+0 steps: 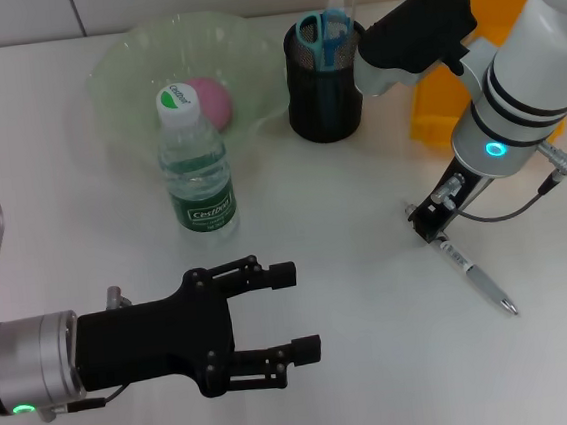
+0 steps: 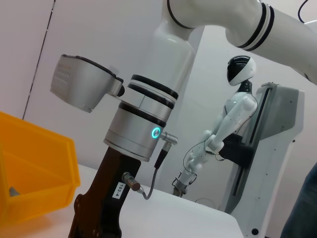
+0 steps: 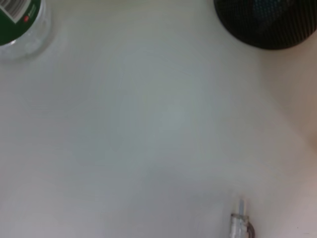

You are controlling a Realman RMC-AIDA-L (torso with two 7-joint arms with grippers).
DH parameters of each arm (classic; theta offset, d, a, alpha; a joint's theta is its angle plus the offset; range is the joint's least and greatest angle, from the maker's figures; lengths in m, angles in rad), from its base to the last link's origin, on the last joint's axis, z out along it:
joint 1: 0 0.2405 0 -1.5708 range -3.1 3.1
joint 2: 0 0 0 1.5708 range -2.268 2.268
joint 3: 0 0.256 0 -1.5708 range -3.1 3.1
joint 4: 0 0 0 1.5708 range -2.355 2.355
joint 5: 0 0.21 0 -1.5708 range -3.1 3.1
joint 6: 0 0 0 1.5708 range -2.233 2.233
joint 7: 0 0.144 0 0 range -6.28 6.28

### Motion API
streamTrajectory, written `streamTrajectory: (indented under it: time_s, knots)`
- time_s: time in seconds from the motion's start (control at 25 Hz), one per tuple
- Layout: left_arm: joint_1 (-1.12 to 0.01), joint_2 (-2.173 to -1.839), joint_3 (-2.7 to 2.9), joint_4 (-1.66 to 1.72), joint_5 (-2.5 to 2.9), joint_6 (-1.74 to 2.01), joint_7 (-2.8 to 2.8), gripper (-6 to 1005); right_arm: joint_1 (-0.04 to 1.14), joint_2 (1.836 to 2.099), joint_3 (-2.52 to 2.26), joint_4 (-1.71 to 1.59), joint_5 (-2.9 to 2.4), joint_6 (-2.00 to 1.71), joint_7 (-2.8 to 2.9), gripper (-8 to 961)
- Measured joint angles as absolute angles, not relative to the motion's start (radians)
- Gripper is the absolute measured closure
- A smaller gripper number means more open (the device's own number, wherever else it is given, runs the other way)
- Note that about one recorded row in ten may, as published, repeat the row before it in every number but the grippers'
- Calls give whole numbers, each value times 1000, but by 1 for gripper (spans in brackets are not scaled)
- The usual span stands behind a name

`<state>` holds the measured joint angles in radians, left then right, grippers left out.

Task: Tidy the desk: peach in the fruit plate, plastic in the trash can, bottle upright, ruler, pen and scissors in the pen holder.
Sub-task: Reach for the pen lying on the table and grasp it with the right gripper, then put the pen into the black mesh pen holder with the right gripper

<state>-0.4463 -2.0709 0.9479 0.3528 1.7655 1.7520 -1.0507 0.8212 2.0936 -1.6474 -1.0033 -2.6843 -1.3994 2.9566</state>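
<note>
Left gripper [image 1: 291, 312] low at 7 o'clock, jaws spread wide, holding nothing. Bottle [image 1: 197, 167] upright at 10 o'clock, peach [image 1: 211, 101] in fruit plate [image 1: 118, 63] behind it. Scissors [image 1: 317, 32] in pen holder [image 1: 323, 88] at 12. Right gripper [image 1: 428, 227] at 3 o'clock over the pen [image 1: 477, 277]'s end on the desk; can't tell whether it grips.

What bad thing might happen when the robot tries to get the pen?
The pen lies flat on the table under the right gripper, so it might slip or roll away. The pen holder already holds scissors and a ruler, so the pen might bump them. The water bottle nearby might get knocked over.
</note>
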Motion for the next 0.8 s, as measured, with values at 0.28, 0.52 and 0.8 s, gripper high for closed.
streamTrajectory:
  time_s: [0.28,0.52,0.8]
  knots:
    - [-446,-2071,948,353,1766,1754,-1051,153,809,2090,-1648,-1020,-2684,-1404,2957,814]
    - [-444,-2071,948,353,1764,1756,-1051,153,783,2087,-1647,-1072,-2684,-1411,2956,835]
    - [-443,-2069,948,353,1759,1763,-1051,153,712,2083,-1617,-1203,-2683,-1424,2939,840]
